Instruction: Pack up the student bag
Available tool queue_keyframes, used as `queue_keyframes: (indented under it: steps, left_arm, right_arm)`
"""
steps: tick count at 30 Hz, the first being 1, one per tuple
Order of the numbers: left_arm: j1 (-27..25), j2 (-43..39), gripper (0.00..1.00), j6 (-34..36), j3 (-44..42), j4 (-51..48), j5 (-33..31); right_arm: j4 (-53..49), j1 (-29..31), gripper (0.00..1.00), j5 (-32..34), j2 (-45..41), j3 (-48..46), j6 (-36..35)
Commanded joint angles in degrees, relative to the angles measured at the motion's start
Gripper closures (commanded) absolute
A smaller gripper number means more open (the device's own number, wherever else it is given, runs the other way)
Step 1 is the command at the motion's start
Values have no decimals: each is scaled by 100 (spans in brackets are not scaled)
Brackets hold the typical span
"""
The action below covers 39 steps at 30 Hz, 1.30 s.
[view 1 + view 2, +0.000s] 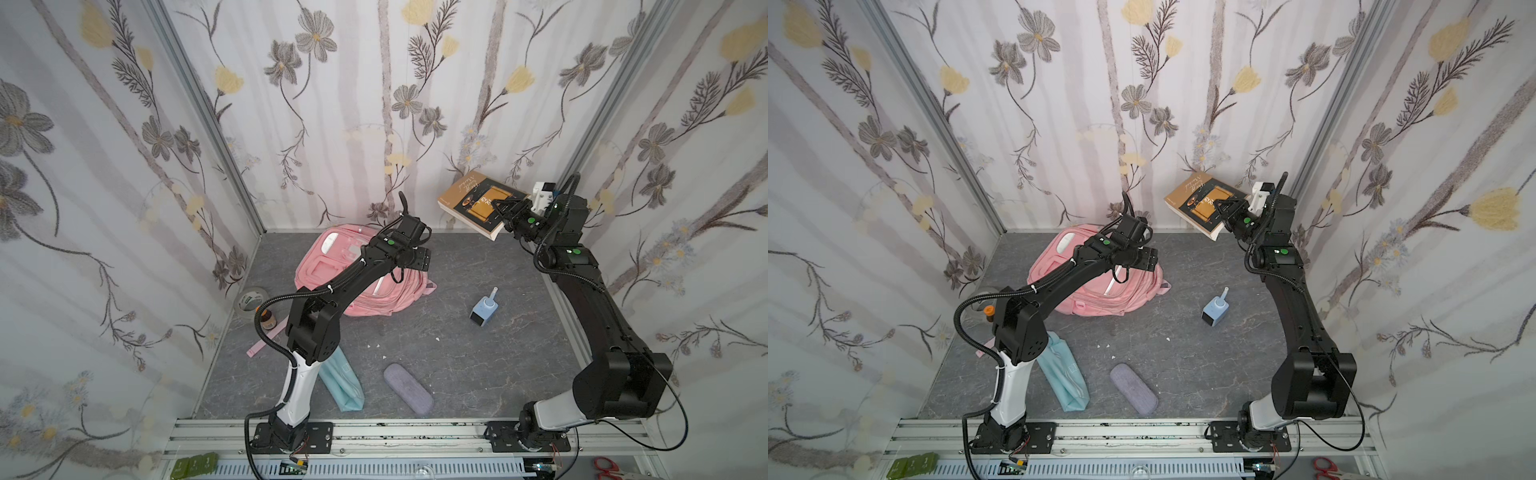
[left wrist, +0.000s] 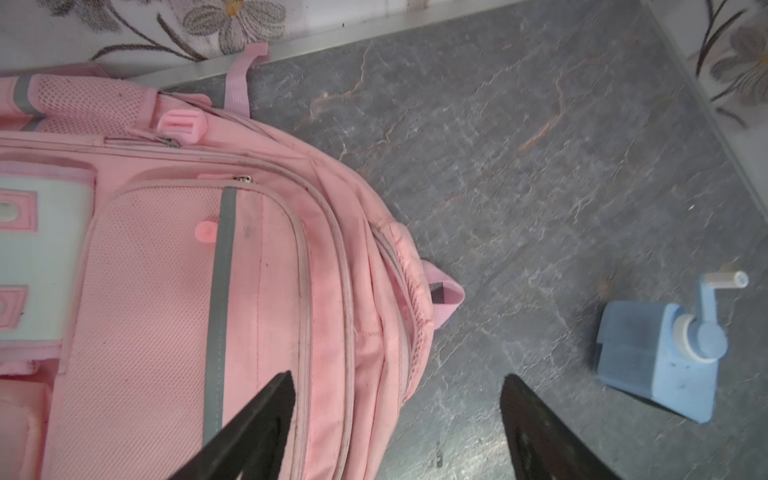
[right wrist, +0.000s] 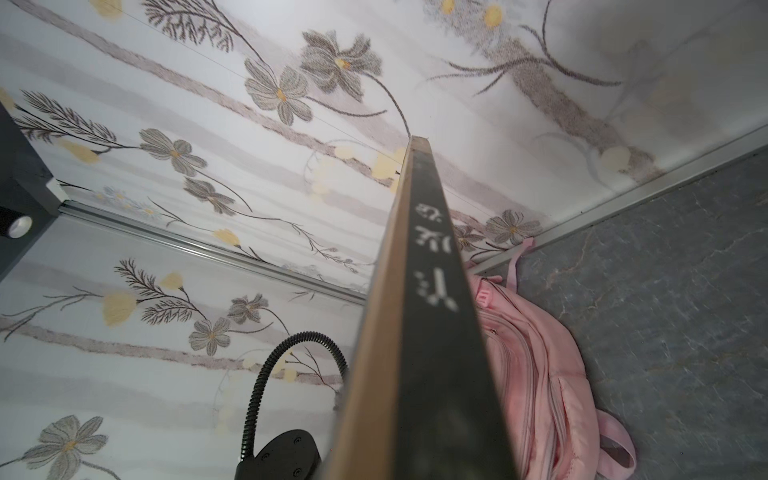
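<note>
Student bag (image 1: pixel 328 266) is lying flat on the grey marbled tabletop (image 1: pixel 457 357), at the foot of the floral back wall (image 1: pixel 374 104). Above its right edge the left gripper (image 2: pixel 398 378) is hovering, jaws wide apart, empty. Right of the bag, raised, the right gripper (image 1: pixel 500 214) is clamping a book (image 1: pixel 473 199). Bare tabletop is lying below it, around a blue pencil sharpener (image 1: pixel 483 309). Only the top views are showing the book's cover.
</note>
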Motion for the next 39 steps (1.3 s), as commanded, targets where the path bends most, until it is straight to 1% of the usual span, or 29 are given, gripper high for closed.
queue_keyframes:
  steps: [1, 5, 6, 14, 19, 21, 22, 24, 25, 28, 32, 36, 39]
  left_arm:
    - [6, 172, 26, 263, -60, -479, -624]
    - [-39, 352, 32, 426, -31, -716, -1224]
    - [-46, 366, 33, 482, -38, -736, -1283]
    - [-46, 569, 42, 583, -71, -876, -1364]
    - [-46, 753, 56, 702, -78, -877, -1292]
    - [-41, 791, 58, 679, -73, -830, -1241]
    - [-42, 838, 63, 670, -61, -833, -1221]
    - [-38, 881, 78, 661, -13, -865, -1217]
    - [-29, 896, 82, 652, 5, -877, -1233]
    - [-18, 872, 100, 655, 39, -921, -1298]
    - [9, 584, 100, 708, 41, -850, -1495]
    - [55, 2, 100, 838, 14, -468, -1491]
    - [107, -364, 100, 780, 21, -215, -1643]
  right_arm:
    - [130, -5, 100, -160, -95, -117, -187]
    - [101, 6, 100, -173, -129, -172, -183]
    - [101, 13, 100, -173, -138, -186, -189]
    - [164, 57, 100, -180, -191, -304, -130]
    - [128, 55, 100, -176, -238, -303, -128]
    - [106, 62, 100, -188, -241, -309, -130]
    - [93, 60, 100, -188, -236, -304, -130]
    - [66, 59, 100, -205, -245, -310, -138]
    - [59, 62, 100, -201, -238, -312, -139]
    - [23, 63, 100, -213, -242, -305, -147]
    - [-67, 71, 100, -311, -243, -275, -190]
    - [-242, 87, 100, -528, -239, -267, -375]
    - [-406, 98, 100, -624, -214, -273, -544]
